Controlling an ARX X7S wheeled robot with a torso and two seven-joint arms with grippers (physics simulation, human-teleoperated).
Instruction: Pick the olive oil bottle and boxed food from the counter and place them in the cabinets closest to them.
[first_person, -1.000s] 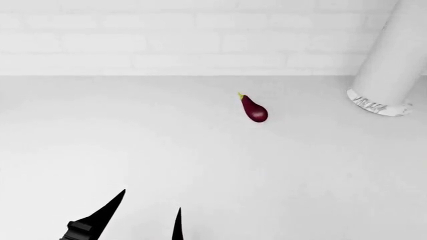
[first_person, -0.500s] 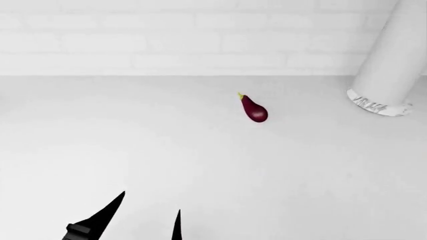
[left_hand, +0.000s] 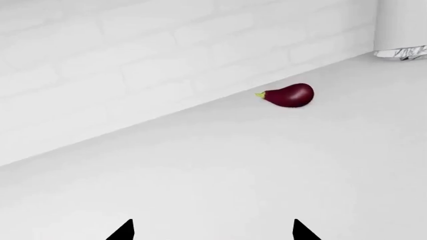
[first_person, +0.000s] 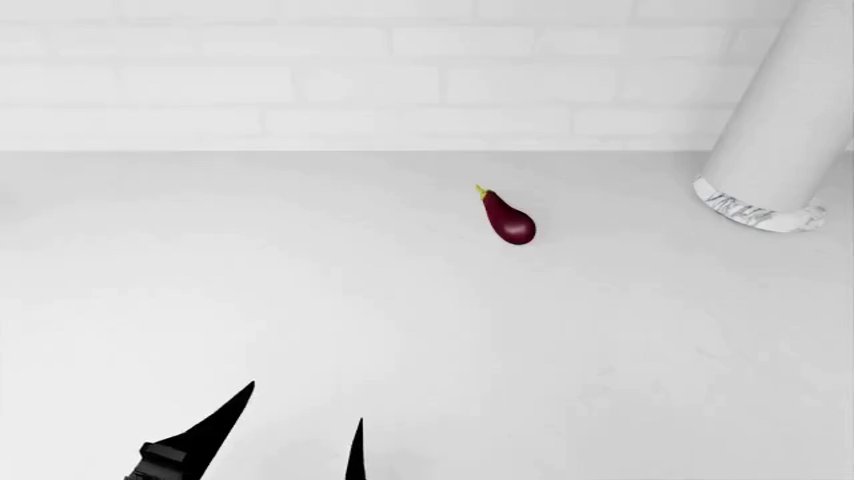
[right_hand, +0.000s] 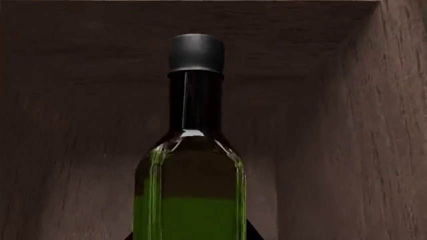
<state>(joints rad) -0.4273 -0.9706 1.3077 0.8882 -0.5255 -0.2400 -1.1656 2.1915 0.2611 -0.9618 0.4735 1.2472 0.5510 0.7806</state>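
Olive oil bottle (right_hand: 190, 165) stands upright inside a dark wooden cabinet (right_hand: 347, 125), filling the middle of the right wrist view. Black cap, slim dark neck, green shoulders lit at the edges. Cabinet back wall lies behind it; a side wall runs close on one side. Two small dark tips of the right gripper (right_hand: 188, 236) show at the base of the bottle, one on each side of the glass; whether they press on it or stand just off it cannot be told. The gripper itself is out of the head view.

Left gripper (first_person: 287, 435): two black pointed fingers (left_hand: 123, 231) held apart with bare counter (first_person: 400, 320) showing between them; nothing in the gap. They hang low over the white surface.

Eggplant (first_person: 509, 218), small and purple with a pale green stem, lies on its side on the counter well ahead of the left fingers and off toward their right-hand side, near the white brick wall (first_person: 334, 80).

White cylinder (first_person: 781, 110) with a crinkled silvery base rises from the counter farther right of the eggplant.

Boxed food: in none of the views.
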